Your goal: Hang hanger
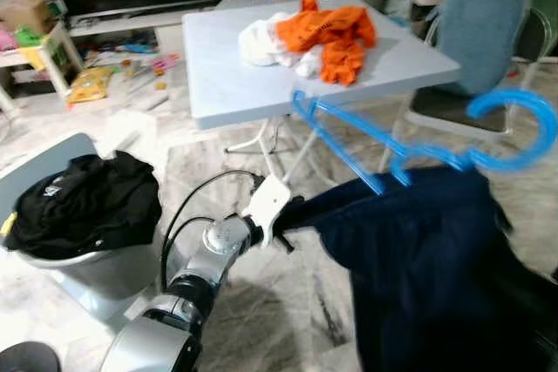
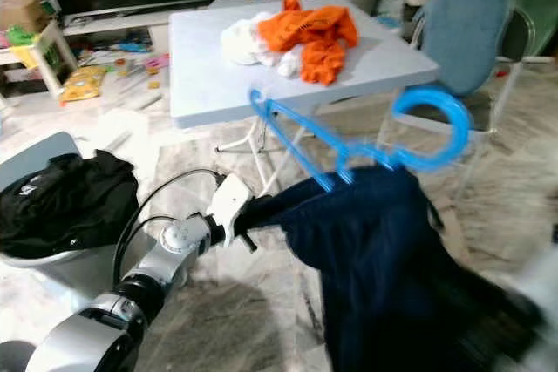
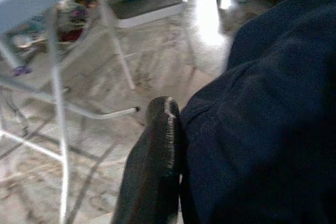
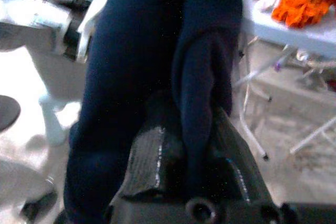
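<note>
A blue plastic hanger (image 1: 366, 150) floats tilted in front of the table, its hook (image 1: 523, 124) toward the right. A dark navy garment (image 1: 427, 267) drapes from the hanger's lower end. My left gripper (image 1: 292, 215) reaches in from the left and is shut on the garment's left edge. In the left wrist view one black finger (image 3: 160, 145) presses against the navy cloth (image 3: 262, 129). My right gripper (image 4: 191, 129) is shut on a fold of the same garment (image 4: 142, 51), with the cloth bunched between its fingers (image 4: 147, 161).
A light blue folding table (image 1: 227, 84) holds orange clothes (image 1: 331, 37) and white clothes (image 1: 261, 41). A blue chair (image 1: 479, 32) stands to its right. A grey basket (image 1: 96, 276) with black clothes (image 1: 83, 202) sits at the left. Clutter lies on the floor beyond.
</note>
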